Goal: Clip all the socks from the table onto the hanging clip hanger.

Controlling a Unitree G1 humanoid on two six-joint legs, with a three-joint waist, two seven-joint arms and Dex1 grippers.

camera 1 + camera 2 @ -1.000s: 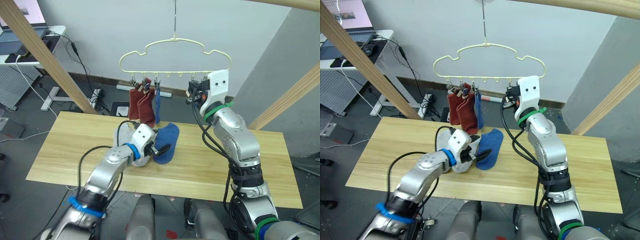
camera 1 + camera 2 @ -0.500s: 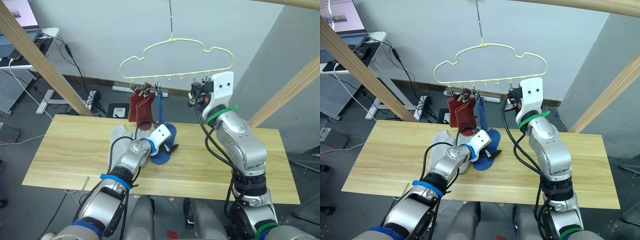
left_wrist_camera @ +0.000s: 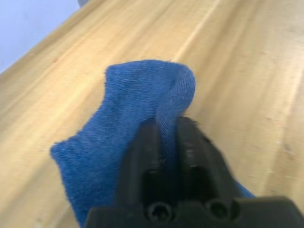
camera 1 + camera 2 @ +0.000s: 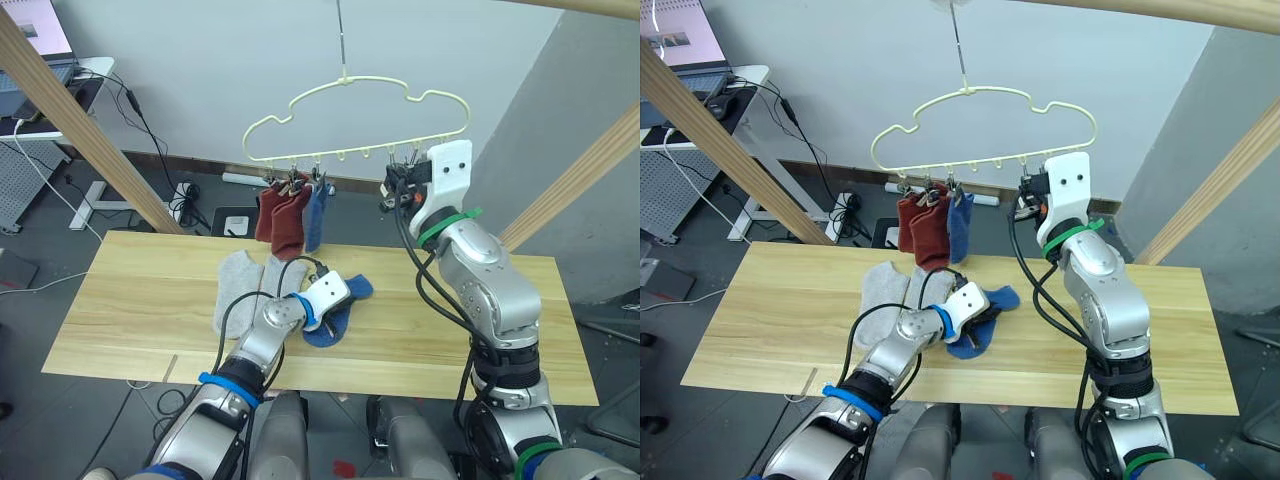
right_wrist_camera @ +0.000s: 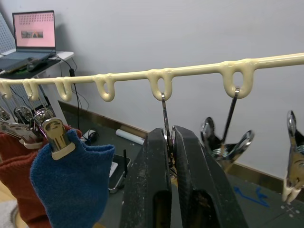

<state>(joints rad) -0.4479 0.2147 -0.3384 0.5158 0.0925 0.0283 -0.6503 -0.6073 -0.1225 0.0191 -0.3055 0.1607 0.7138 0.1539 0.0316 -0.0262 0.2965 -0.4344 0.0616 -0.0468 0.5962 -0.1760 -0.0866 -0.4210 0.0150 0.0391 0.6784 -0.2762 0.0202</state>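
Bright, even indoor light, soft faint shadows on the table [image 4: 130,300], no glare, wrist views slightly soft near the fingers

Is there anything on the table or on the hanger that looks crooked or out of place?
The clip hanger hangs tilted, its left end lower, where two rust red socks and one blue sock are clipped close together. On the table, another blue sock lies bunched, pinched by the left hand.

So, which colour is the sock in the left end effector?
Blue. The sock pinched by the left end effector shows best in the left wrist view.
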